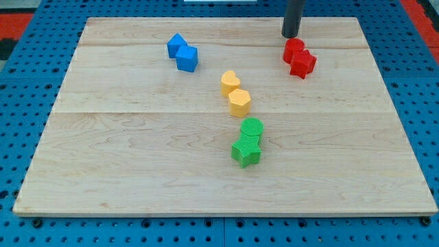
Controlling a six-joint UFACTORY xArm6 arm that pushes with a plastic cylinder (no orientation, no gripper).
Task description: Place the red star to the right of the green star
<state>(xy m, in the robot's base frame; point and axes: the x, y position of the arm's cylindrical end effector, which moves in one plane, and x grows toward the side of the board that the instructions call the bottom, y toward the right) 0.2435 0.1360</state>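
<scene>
The red star (302, 64) lies near the view's top right, touching a red round block (293, 50) just above and left of it. The green star (246, 150) lies below the board's middle, touching a green round block (252, 127) just above it. My tip (290, 36) is at the view's top, just above the red round block and close to it. The red star is far above and to the right of the green star.
Two blue blocks (182, 53) sit together at the top left. A yellow heart (230, 82) and a yellow hexagon (239, 102) sit between the red and green pairs. The wooden board (103, 158) lies on a blue pegboard.
</scene>
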